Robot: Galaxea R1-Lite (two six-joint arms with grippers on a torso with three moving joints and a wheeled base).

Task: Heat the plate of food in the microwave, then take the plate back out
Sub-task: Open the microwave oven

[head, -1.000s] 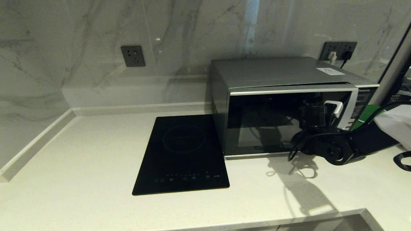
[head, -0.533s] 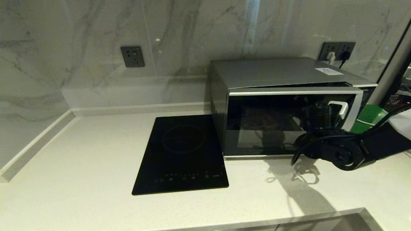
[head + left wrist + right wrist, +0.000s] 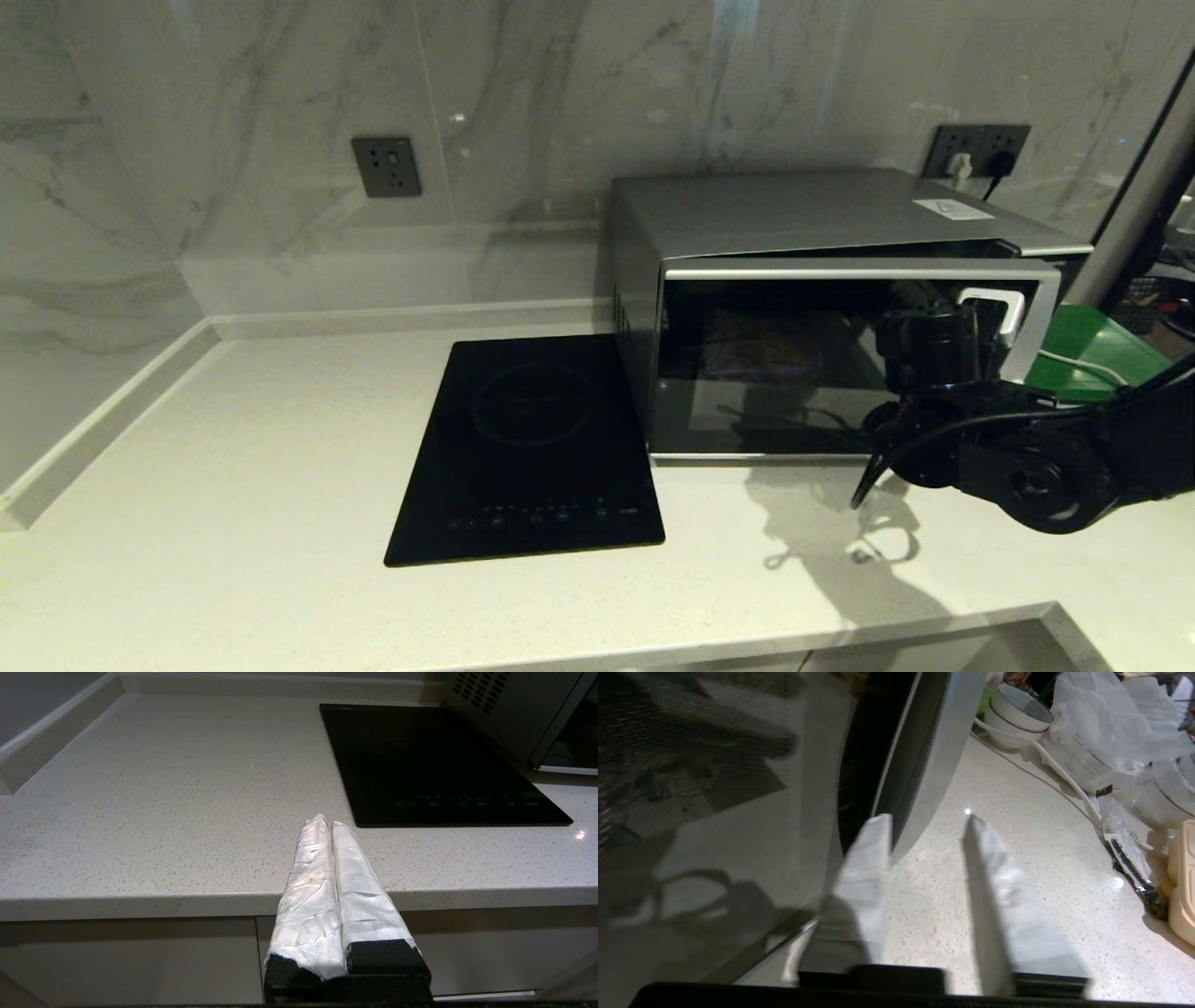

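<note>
The silver microwave (image 3: 803, 210) stands on the counter with its dark glass door (image 3: 775, 373) swung partly out. Through the glass the plate of food (image 3: 761, 353) shows dimly inside. My right gripper (image 3: 927, 820) is open at the door's handle side, near the curved handle (image 3: 1004, 313). One finger (image 3: 871, 858) lies in front of the glass, the other (image 3: 999, 882) beyond the door's silver edge (image 3: 934, 756). My left gripper (image 3: 325, 820) is shut on nothing, parked at the counter's front edge.
A flat black induction hob (image 3: 532, 448) lies left of the microwave. A green tray (image 3: 1092, 350) stands right of it. Stacked pale bowls (image 3: 1017, 716), plastic wrapping (image 3: 1106, 723) and a white cable (image 3: 1059, 772) crowd the counter to the right.
The microwave door has swung further out, and my right arm has moved right and towards me with it. The green tray shows more beside the door.
</note>
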